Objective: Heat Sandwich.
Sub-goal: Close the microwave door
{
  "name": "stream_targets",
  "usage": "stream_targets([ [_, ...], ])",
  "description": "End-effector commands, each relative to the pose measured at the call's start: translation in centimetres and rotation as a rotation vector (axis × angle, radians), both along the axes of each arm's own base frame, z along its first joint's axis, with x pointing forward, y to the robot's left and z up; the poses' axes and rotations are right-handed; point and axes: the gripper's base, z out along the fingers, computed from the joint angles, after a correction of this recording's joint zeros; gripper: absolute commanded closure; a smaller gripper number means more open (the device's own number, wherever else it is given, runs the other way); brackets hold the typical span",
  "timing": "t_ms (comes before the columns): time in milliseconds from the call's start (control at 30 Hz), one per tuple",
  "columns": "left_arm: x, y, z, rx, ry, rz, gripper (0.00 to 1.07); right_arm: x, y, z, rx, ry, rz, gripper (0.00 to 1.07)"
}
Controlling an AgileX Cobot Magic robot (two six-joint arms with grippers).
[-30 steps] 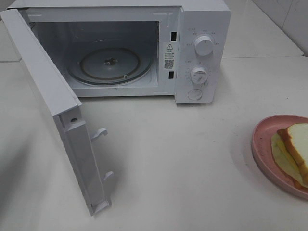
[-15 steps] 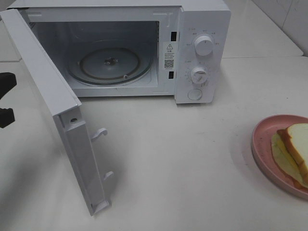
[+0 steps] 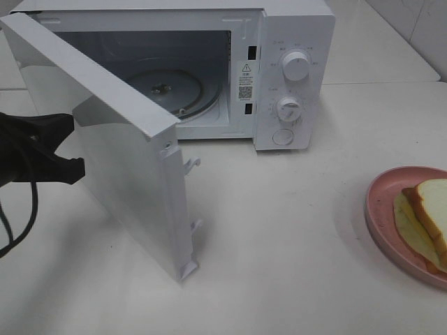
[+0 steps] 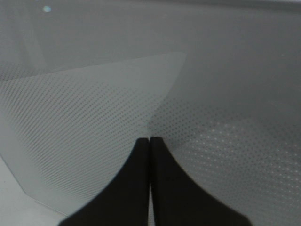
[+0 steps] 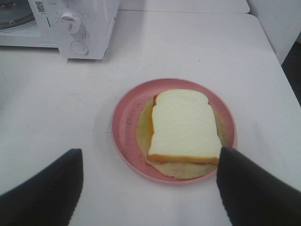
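Observation:
The sandwich (image 3: 427, 209) lies on a round pink plate (image 3: 380, 202) at the table's right edge. In the right wrist view the sandwich (image 5: 183, 125) sits between the spread fingers of my right gripper (image 5: 149, 155), which is open and empty above it. The white microwave (image 3: 293, 70) stands at the back with its door (image 3: 119, 160) half swung and an empty glass turntable (image 3: 188, 91). My left gripper (image 4: 149, 140) is shut, its tips against the door's dotted window. Its black body (image 3: 42, 146) shows in front of the door on the left.
The pink plate (image 5: 124, 127) has bare rim around the sandwich. The microwave's knobs (image 3: 296, 66) face the front. The door's latch hooks (image 3: 192, 164) stick out over the white table (image 3: 279, 244). A black cable (image 3: 14, 223) hangs at the far left.
My left gripper came in from the left against the door's outer face. The door swung from wide open to about half closed. The plate and sandwich did not move.

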Motion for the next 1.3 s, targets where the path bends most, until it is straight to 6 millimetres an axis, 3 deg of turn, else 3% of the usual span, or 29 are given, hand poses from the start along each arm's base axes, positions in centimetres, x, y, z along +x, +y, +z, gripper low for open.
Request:
stream_targets([
  [33, 0.7, -1.5, 0.3, -0.005, -0.025, 0.037, 1.07, -0.4, 0.0, 0.1, -0.003, -0.043, -0.001, 0.32],
  [633, 4.9, -9.4, 0.7, -0.111, -0.035, 0.057, 1.07, -0.4, 0.0, 0.1, -0.002, -0.043, -0.002, 0.32],
  [1300, 9.9, -14.6, 0.2, -0.123, -0.031, 0.163, 1.07, -0.4, 0.0, 0.1, -0.002, -0.043, -0.002, 0.32],
])
